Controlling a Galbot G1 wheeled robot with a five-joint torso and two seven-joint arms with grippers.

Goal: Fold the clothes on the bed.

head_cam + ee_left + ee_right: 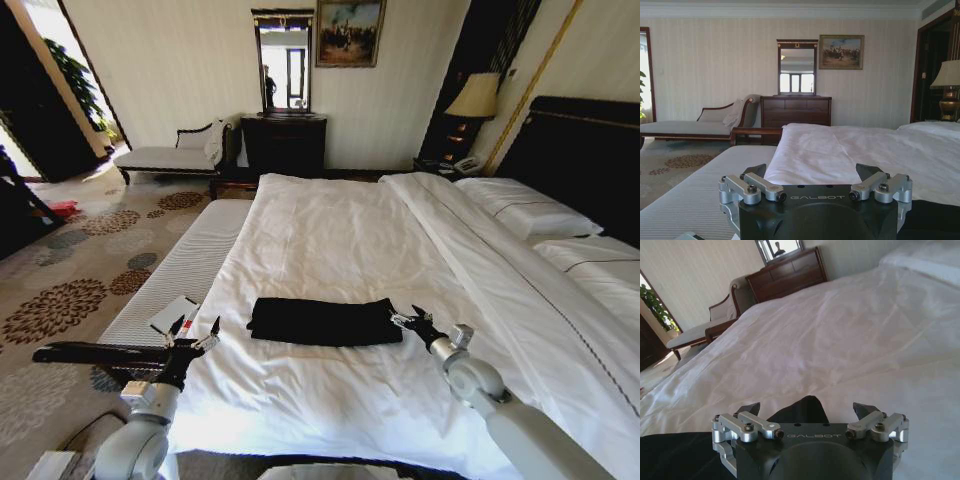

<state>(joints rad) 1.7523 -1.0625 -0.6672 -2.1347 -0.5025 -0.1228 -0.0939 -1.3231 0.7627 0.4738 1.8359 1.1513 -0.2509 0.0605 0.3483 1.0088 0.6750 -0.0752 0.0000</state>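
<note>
The clothes are one black T-shirt [323,321], lying folded into a narrow flat band across the near part of the bed [330,225]. My right gripper [408,317] is open just beside the band's right end, low over the sheet. In the right wrist view its fingertips [863,409] stand apart, with black shirt fabric [675,455] below and between them. My left gripper [196,328] hangs open to the left of the shirt, over the bed's left edge. In the left wrist view the open left gripper [811,172] has a strip of the shirt [935,220] beside it.
A striped white bench [185,265] runs along the bed's left side with a flat white object [172,313] on it. White pillows [525,208] and a dark headboard [585,150] are at the right. A dresser [284,143], chaise [170,155] and lamp [473,97] stand beyond the bed.
</note>
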